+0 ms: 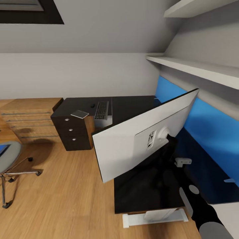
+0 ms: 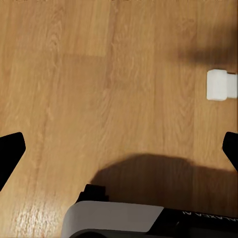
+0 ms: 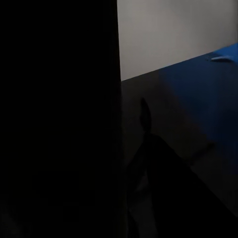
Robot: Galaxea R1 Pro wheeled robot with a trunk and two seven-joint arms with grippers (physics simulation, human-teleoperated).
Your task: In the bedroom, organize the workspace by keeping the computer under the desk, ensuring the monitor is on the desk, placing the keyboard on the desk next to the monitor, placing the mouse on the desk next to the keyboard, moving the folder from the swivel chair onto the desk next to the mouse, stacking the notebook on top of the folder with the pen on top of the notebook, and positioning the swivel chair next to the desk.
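**Monitor tilted over the desk, keyboard at the far end**

Wooden floorboards (image 1: 69,196) run under a long L-shaped desk (image 1: 132,106) with a black top and a bright blue back panel (image 1: 212,132). We see the monitor (image 1: 132,146) from behind, its white back toward us, tilted and slanting across the near stretch of the desk; its black stem and base are lost against the dark top. Our right arm (image 1: 202,215) reaches up from the lower right toward the monitor's stem, but the right gripper is hidden in that darkness, and the right wrist view is nearly black, so we cannot tell how its jaws stand.

At the far end of the desk lies the keyboard (image 1: 101,110), with a small dark object (image 1: 93,106) just beside it and a flat pale grey thing (image 1: 79,114) near the corner. A light wooden drawer chest (image 1: 30,119) stands against the wall. At the left edge we see the swivel chair (image 1: 10,159), a strip of the blue folder (image 1: 2,149) on its seat.

Our left gripper (image 2: 119,151) hangs over bare floor, jaws spread wide, holding nothing.
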